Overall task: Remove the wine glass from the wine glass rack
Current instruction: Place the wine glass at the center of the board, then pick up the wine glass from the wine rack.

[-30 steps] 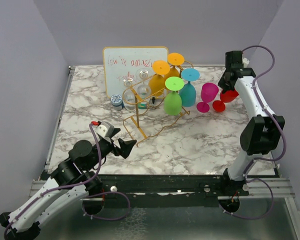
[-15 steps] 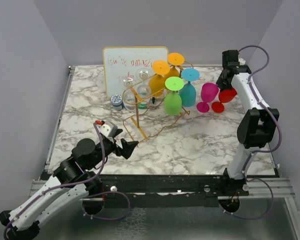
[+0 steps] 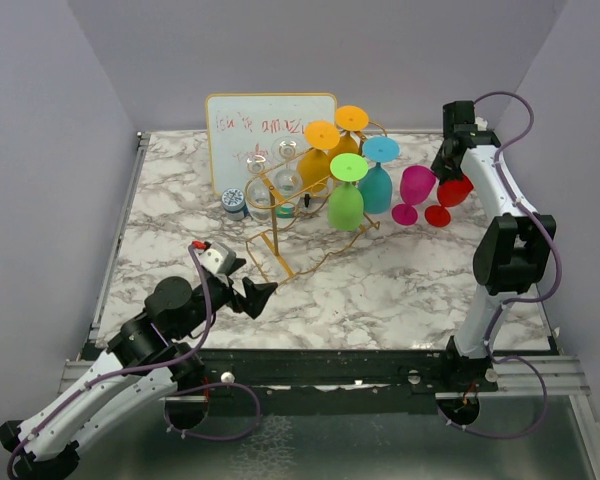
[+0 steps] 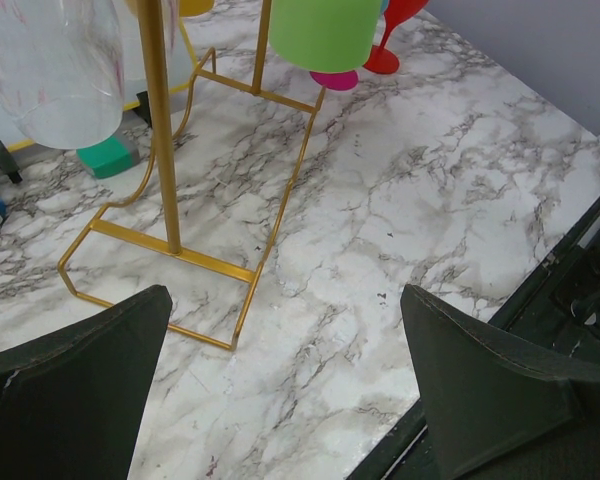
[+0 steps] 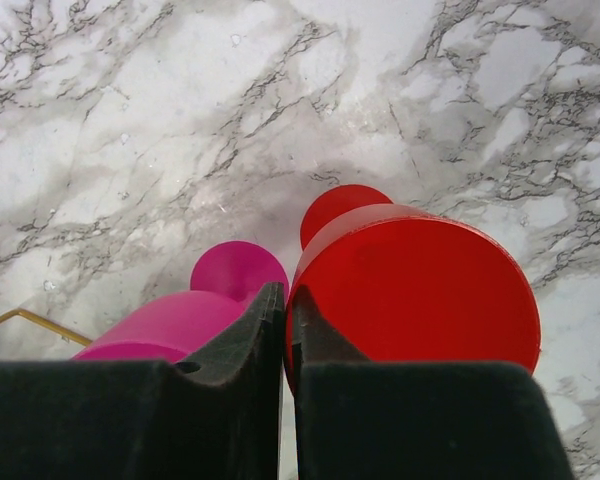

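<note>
The gold wire wine glass rack [image 3: 280, 215] stands mid-table with green [image 3: 346, 200], teal [image 3: 377, 180], orange [image 3: 315, 165] and clear [image 3: 262, 190] glasses hanging upside down. My right gripper [image 3: 448, 172] is shut on the rim of a red wine glass [image 3: 454, 190], right of the rack. Its foot [image 3: 438, 213] is low by the table; I cannot tell whether it touches. In the right wrist view the fingers [image 5: 285, 295] pinch the red bowl [image 5: 420, 290]. My left gripper [image 3: 260, 293] is open near the rack's base [image 4: 160, 150], with only table between its fingers [image 4: 285, 292].
A magenta glass [image 3: 418, 185] stands upright right next to the red one, seen also in the right wrist view [image 5: 170, 320]. A whiteboard [image 3: 260, 125] leans behind the rack. A small jar [image 3: 234, 203] sits at the rack's left. The table's front edge lies just under the left gripper.
The right arm has shifted slightly left and back with the red glass in its grip. The left gripper has crept a little nearer the rack's base.
</note>
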Tool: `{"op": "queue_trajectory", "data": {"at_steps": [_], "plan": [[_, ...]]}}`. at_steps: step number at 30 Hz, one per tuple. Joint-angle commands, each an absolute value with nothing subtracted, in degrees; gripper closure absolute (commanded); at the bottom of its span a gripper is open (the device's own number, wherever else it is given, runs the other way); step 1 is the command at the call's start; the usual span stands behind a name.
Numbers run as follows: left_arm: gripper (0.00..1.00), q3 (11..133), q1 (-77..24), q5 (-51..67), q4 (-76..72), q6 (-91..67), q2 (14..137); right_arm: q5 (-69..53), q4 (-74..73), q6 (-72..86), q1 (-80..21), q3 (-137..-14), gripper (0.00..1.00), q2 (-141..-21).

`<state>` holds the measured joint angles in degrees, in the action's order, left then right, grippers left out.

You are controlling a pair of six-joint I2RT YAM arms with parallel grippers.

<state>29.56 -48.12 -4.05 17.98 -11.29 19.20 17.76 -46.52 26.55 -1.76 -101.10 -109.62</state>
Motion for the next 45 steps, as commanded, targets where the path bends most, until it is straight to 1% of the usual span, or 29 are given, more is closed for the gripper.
{"op": "queue_trajectory", "data": {"at_steps": [1,5,10,21,27,28,30,33,35,40,43,45], "plan": [[0.01,29.04,-48.0,-2.6,16.88,-10.72,19.39,16.34,-48.19,25.15,-1.49,-102.15,0.87,-111.03],[0.01,29.09,-47.99,-2.3,16.74,-10.66,19.75,16.37,-48.85,24.56,-1.49,-103.41,0.82,-110.91],[0.01,29.05,-47.99,-2.03,16.7,-10.68,20.12,15.66,-49.72,23.75,-1.49,-105.91,0.79,-110.97],[0.01,28.99,-48.03,-1.01,16.34,-10.72,20.82,15.29,-52.83,21.71,-1.49,-111.15,0.78,-110.18],[0.01,29.03,-48.01,-0.66,16.26,-10.63,21.07,12.88,-54.18,21.31,-1.49,-113.58,0.78,-106.66],[0.01,29.06,-47.99,-0.66,16.22,-10.63,21.13,12.35,-54.15,21.28,-1.49,-113.67,0.76,-105.64],[0.01,29.06,-48.03,-0.47,16.17,-10.55,21.18,11.27,-53.5,21.3,-1.49,-113.12,0.7,-103.05],[0.01,29.05,-48.0,-0.22,16.13,-10.56,21.21,8.11,-51.89,21.77,-1.49,-110.39,0.66,-98.36],[0.01,29.0,-47.99,-0.16,16.1,-10.55,21.32,3.82,-49.48,21.8,-1.49,-106.58,0.65,-94.53],[0.01,28.94,-48.03,-0.32,16.08,-10.81,21.85,-7.03,-43.06,25.2,-1.49,-94.35,0.64,-83.39],[0.01,28.92,-47.99,-0.26,16.01,-10.9,22.48,-14.34,-39.41,28.74,-1.49,-85.72,0.61,-76.23],[0.01,28.92,-48.0,-0.15,15.93,-10.98,22.81,-20.46,-34.33,32.75,-1.49,-78.66,0.6,-70.56]]}}
